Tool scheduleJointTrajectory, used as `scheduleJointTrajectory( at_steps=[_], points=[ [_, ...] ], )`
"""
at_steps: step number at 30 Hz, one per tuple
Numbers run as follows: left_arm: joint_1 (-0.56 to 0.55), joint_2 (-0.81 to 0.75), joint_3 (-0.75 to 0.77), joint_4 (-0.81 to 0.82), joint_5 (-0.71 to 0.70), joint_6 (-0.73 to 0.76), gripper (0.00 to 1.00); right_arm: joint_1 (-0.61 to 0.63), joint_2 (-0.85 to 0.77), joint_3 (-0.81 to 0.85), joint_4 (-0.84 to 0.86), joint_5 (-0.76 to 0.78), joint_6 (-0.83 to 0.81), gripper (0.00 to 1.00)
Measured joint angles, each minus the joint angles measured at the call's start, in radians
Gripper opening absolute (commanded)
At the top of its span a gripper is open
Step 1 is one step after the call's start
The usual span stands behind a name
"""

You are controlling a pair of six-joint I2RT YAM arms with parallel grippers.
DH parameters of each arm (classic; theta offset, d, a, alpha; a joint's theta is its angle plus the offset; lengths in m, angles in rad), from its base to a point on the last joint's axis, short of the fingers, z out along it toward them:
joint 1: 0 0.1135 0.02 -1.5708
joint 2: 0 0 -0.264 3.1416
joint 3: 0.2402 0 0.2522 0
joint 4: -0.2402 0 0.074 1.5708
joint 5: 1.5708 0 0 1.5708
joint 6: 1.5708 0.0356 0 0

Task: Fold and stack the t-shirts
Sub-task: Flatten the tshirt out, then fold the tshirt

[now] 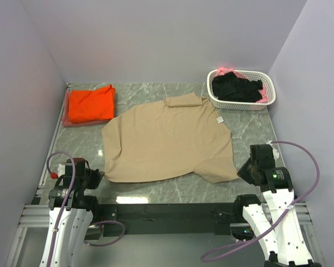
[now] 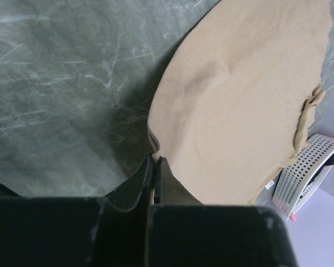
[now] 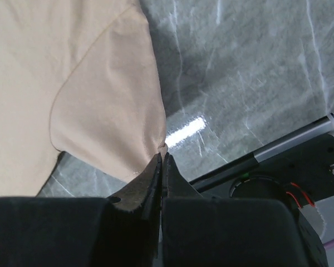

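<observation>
I have the tan t-shirt [image 1: 167, 139] spread flat, near-left of the basket [image 1: 234, 104]. The left gripper [image 2: 156, 160] is clenched on the hem corner farthest from the basket, and the right gripper [image 3: 162, 154] is clenched on the sleeve tip below it. The cloth is light and limp and will sag, so I judge 2 corner pinches right.

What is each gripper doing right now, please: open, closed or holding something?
Left gripper: jaws closed, pinching a corner of the plain tan soft cloth t-shirt.
Right gripper: jaws closed, pinching the same t-shirt's sleeve tip.
</observation>
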Motion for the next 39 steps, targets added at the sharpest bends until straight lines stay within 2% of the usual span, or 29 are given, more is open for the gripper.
scheduleJointTrajectory(
  at_steps=[10, 27, 33, 39],
  points=[
    [-0.001, 0.065, -0.007, 0.006, 0.01, 0.002, 0.0, 0.0, 0.04, -0.001, 0.0, 0.027, -0.016, 0.0],
    [-0.003, 0.325, 0.01, 0.111, -0.057, 0.029, 0.01, 0.0, 0.274, 0.055, 0.229, 0.014, -0.053, 0.0],
    [-0.005, 0.39, 0.046, 0.183, -0.094, 0.038, 0.0, 0.0, 0.355, 0.109, 0.315, -0.002, -0.071, 0.0],
    [-0.006, 0.521, 0.072, 0.261, -0.121, 0.051, 0.01, 0.0, 0.45, 0.163, 0.409, -0.028, -0.079, 0.0]
  ],
)
